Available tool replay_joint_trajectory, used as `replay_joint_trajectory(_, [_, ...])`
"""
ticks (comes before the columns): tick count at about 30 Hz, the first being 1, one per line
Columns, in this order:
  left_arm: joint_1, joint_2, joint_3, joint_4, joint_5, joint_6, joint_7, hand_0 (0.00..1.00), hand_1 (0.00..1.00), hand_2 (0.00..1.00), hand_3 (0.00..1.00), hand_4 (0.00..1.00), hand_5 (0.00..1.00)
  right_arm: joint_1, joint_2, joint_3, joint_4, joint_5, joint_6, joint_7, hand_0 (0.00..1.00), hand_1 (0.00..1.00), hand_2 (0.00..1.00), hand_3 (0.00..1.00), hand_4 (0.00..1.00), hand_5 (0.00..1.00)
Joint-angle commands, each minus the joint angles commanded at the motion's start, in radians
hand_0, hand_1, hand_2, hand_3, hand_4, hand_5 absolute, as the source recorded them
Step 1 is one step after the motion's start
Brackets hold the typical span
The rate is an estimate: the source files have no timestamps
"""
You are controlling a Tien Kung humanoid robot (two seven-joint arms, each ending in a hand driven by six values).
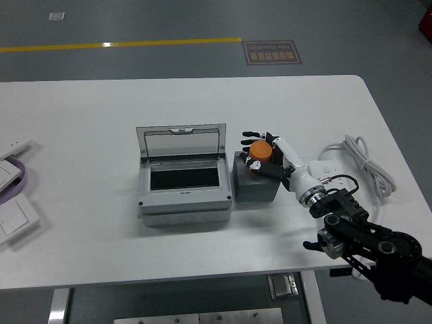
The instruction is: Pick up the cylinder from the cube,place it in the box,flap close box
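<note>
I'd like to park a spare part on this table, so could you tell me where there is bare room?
Free: the broad strip behind the open box, and the near strip before it. Crowded: the box touches the cube, where the right hand wraps the orange cylinder; a white cable lies right, switch plates at the left edge.

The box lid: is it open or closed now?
Open. The lid stands raised at the back of the box, and the dark inside shows, with nothing visible in it.

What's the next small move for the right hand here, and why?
Probably lift straight up. The right hand already wraps the orange cylinder, which looks still seated on the grey cube. The box sits open just left, so clear the cube first, then carry left.
</note>
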Motion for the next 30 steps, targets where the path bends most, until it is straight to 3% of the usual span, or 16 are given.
replay_joint_trajectory(5, [0.001, -0.001, 0.0, 0.0, 0.0, 0.0, 0.0, 0.601, 0.511, 0.561, 0.619, 0.712, 0.202, -0.002, 0.001, 0.003, 0.001, 0.004, 0.006, -0.003, 0.7, 0.68, 0.66, 0.682, 0.409, 0.079])
replay_joint_trajectory(6, [0.001, -0.001, -0.001, 0.0, 0.0, 0.0, 0.001, 0.601, 0.511, 0.561, 0.619, 0.712, 0.202, -0.002, 0.001, 0.004, 0.001, 0.005, 0.007, -0.002, 0.726, 0.674, 0.649, 0.669, 0.086, 0.042])
replay_joint_trajectory(11, [0.001, -0.002, -0.007, 0.0, 0.006, 0.0, 0.001, 0.601, 0.511, 0.561, 0.619, 0.712, 0.202, -0.004, 0.001, 0.003, 0.003, 0.006, 0.005, 0.0, 0.726, 0.674, 0.649, 0.669, 0.086, 0.042])
replay_joint_trajectory(12, [0.001, -0.001, -0.009, 0.0, 0.007, 0.0, 0.001, 0.601, 0.512, 0.561, 0.619, 0.712, 0.201, -0.004, 0.001, 0.003, 0.004, 0.007, 0.002, 0.004, 0.743, 0.658, 0.616, 0.596, 0.108, 0.002])
replay_joint_trajectory(17, [0.0, -0.001, -0.01, 0.0, 0.007, 0.0, 0.0, 0.601, 0.512, 0.561, 0.619, 0.712, 0.201, -0.01, 0.001, 0.024, 0.021, 0.013, -0.021, 0.023, 0.743, 0.658, 0.616, 0.596, 0.108, 0.002])
replay_joint_trajectory(18, [0.0, -0.001, -0.011, 0.0, 0.007, 0.0, 0.0, 0.601, 0.512, 0.561, 0.619, 0.712, 0.202, -0.011, 0.001, 0.032, 0.027, 0.013, -0.025, 0.026, 0.676, 0.586, 0.55, 0.436, 0.002, 0.002])
replay_joint_trajectory(23, [0.001, -0.002, -0.01, 0.0, 0.005, 0.0, 0.0, 0.601, 0.512, 0.561, 0.619, 0.712, 0.202, -0.021, -0.006, 0.09, 0.086, 0.011, -0.051, 0.03, 0.676, 0.586, 0.55, 0.436, 0.002, 0.002])
replay_joint_trajectory(24, [0.001, -0.002, -0.01, 0.0, 0.005, 0.0, 0.0, 0.601, 0.512, 0.561, 0.619, 0.713, 0.201, -0.023, -0.009, 0.101, 0.103, 0.009, -0.056, 0.029, 0.61, 0.523, 0.475, 0.308, 0.027, 0.002])
replay_joint_trajectory(29, [0.001, -0.002, -0.01, 0.001, 0.005, 0.0, -0.001, 0.601, 0.512, 0.561, 0.619, 0.713, 0.201, -0.026, -0.019, 0.129, 0.188, -0.011, -0.078, 0.017, 0.61, 0.523, 0.475, 0.308, 0.027, 0.002])
replay_joint_trajectory(30, [0.001, -0.002, -0.01, 0.001, 0.005, 0.0, -0.001, 0.601, 0.512, 0.561, 0.619, 0.713, 0.202, -0.026, -0.019, 0.131, 0.205, -0.018, -0.082, 0.014, 0.598, 0.48, 0.446, 0.281, 0.012, 0.002])
